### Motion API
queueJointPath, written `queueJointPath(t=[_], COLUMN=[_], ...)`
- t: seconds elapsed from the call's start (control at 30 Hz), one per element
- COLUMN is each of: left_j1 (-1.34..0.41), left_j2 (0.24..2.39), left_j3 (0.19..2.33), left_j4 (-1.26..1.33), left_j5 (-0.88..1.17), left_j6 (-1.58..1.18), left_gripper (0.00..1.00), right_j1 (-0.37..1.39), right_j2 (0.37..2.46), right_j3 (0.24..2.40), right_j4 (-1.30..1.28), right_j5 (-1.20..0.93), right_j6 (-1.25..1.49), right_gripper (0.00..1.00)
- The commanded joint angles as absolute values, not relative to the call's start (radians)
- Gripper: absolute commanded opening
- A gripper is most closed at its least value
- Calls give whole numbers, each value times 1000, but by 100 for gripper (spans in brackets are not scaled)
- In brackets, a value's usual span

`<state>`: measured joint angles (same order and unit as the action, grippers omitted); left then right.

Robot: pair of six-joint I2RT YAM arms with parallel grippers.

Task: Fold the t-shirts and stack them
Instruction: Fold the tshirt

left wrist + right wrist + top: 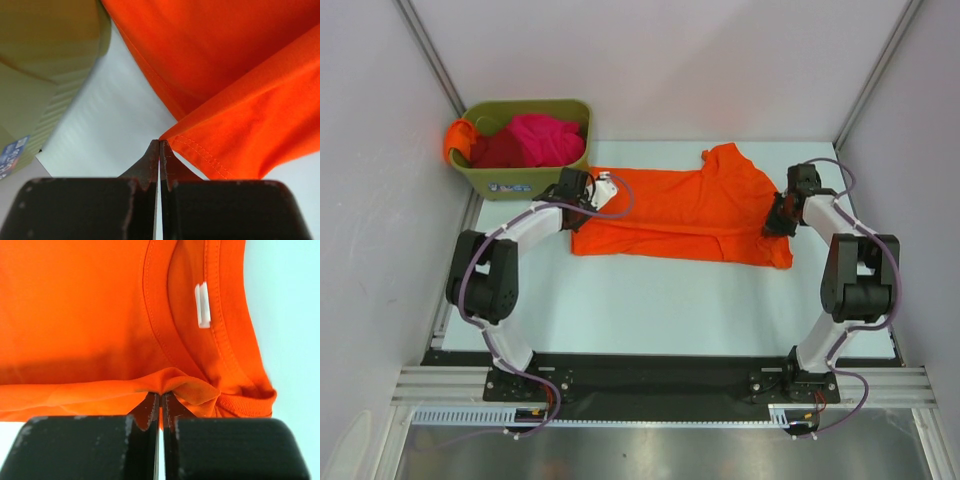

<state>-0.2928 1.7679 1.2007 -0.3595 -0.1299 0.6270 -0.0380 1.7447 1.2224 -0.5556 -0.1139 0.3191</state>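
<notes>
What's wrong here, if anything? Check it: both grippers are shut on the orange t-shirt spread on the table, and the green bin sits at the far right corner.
The side is wrong: the top external view shows the green bin at the far left corner, not the right. The left gripper and right gripper are indeed shut on the orange t-shirt spread on the table.

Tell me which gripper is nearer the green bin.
Left. The left gripper sits just beside the bin; the right gripper is across the orange t-shirt, at its collar.
</notes>
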Motion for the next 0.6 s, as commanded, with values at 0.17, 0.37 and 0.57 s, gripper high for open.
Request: queueJointPath(t=[0.17,0.37,0.57], left_j1=[-279,-279,-282], left_j2=[1847,1888,1852], left_j3=[1312,1364,1491], left_j4=[-298,-290,-380], left_j5=[-184,-227,-215], left_j6=[592,584,532], left_gripper=[0,29,54], right_j1=[-51,-64,-126], right_j2=[1810,1842,1777], right_j3=[1321,1364,1402], right_j4=[-519,-517,-633], right_j5=[-87,-77,87], right_j6=[261,258,316], right_gripper=[7,38,48])
